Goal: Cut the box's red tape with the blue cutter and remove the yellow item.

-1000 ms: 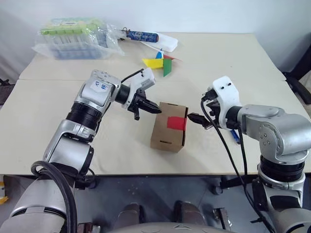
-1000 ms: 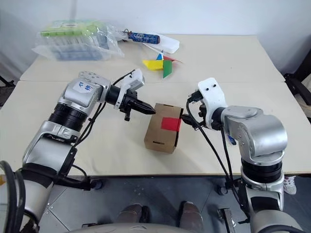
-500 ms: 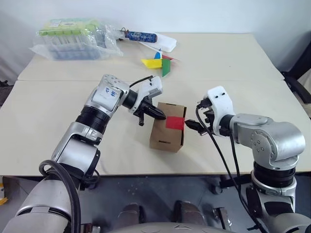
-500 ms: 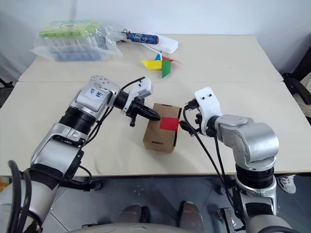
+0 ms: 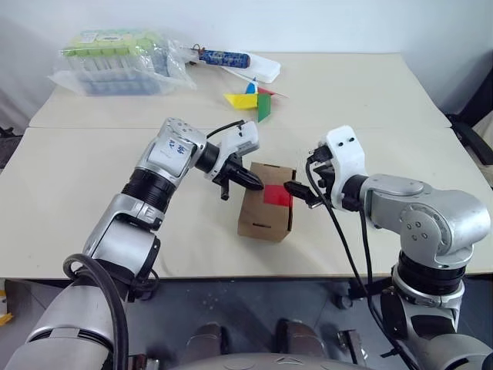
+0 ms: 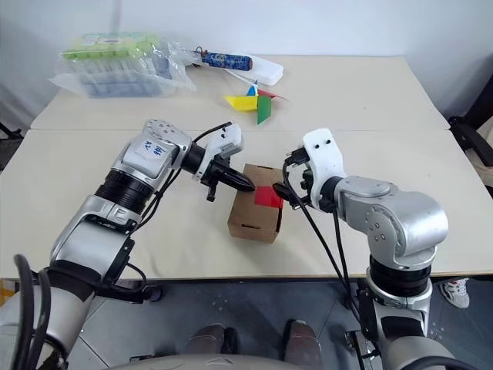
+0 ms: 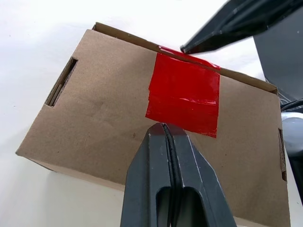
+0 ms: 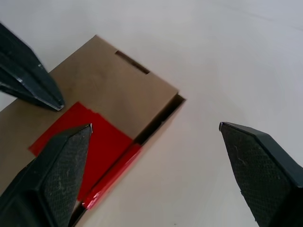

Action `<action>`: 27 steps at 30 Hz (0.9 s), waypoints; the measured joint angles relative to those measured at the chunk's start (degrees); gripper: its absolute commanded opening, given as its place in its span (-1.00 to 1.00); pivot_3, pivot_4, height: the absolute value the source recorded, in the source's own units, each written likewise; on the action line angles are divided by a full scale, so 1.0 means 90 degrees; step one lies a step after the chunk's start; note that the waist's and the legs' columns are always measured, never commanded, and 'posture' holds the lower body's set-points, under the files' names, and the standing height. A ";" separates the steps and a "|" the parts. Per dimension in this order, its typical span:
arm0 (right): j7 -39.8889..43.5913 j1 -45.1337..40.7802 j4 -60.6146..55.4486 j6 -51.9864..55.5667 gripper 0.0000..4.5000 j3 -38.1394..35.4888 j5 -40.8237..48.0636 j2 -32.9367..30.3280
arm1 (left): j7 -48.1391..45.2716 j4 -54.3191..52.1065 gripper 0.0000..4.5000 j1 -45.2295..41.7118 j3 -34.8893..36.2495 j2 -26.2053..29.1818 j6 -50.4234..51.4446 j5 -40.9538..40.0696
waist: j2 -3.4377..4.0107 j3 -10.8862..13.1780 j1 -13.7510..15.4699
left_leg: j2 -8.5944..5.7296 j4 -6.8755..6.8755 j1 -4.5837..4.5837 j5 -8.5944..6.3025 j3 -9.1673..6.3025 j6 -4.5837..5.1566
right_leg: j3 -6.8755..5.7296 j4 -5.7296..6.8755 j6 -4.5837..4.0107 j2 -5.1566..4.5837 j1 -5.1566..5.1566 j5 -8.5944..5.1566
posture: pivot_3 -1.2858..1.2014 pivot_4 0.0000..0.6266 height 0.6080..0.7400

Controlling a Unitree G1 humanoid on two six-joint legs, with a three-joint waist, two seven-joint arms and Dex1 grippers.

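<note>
- The box [image 5: 266, 203] sits on the table [image 5: 77, 177] near the middle of the left eye view, a bit toward the front edge.
- It is brown cardboard, and its lid is down.
- The red tape [image 5: 278, 193] is stuck on the top of the box and folds over the box's right edge.
- The left gripper [image 5: 254, 182] comes in from the left side of the frame. Its two black fingers are pressed tight together with nothing between them.
- In the left wrist view, the tips of those fingers [image 7: 166, 142] sit right at the near edge of the red tape, over the top of the box. I cannot tell if they touch it.
- The right gripper [image 5: 300, 192] comes in from the right side of the frame. Its fingers are spread wide apart and hold nothing.
- In the right wrist view, one of its fingers [image 8: 57, 163] is over the red tape and the other is out over the bare table beside the box.
- A colourful paper pinwheel [image 5: 253, 99] lies on the table above the box in the frame, well apart from it.
- A clear plastic package with green labels [image 5: 115, 60] is at the upper left of the frame.
- A blue-patterned tube [image 5: 227, 56] lies just to the right of that package, at the top of the frame.
</note>
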 measured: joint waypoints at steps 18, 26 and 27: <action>-0.0155 0.0564 -0.0035 -0.0145 0.99 -0.0025 0.0935 -0.0782 | -0.0013 -0.0056 -1.00 0.0019 0.0006 -0.0026 0.0006 0.0043 | -0.0008 -0.0007 0.0016 | 0.0001 0.0001 0.0010 -0.0001 -0.0002 0.0002 | 0.0000 -0.0002 0.0000 0.0000 0.0013 0.0000 | 0.03 -0.52 1.00; -0.0324 0.0871 0.0124 -0.0095 0.99 0.0022 0.0937 -0.1066 | -0.0020 -0.0259 -1.00 0.0160 0.0052 0.0047 0.0123 0.0053 | -0.0018 -0.0014 0.0013 | 0.0003 0.0002 0.0014 -0.0002 -0.0003 0.0003 | 0.0001 -0.0002 0.0000 0.0000 0.0016 0.0000 | 0.03 -0.52 1.00; -0.0331 0.0922 0.0188 -0.0060 0.99 0.0084 0.0941 -0.1066 | -0.0018 -0.0337 -1.00 0.0202 0.0055 0.0055 0.0146 0.0054 | -0.0018 -0.0014 0.0013 | 0.0003 0.0002 0.0014 -0.0002 -0.0003 0.0003 | 0.0001 -0.0003 -0.0001 0.0000 0.0016 0.0000 | 0.03 -0.52 1.00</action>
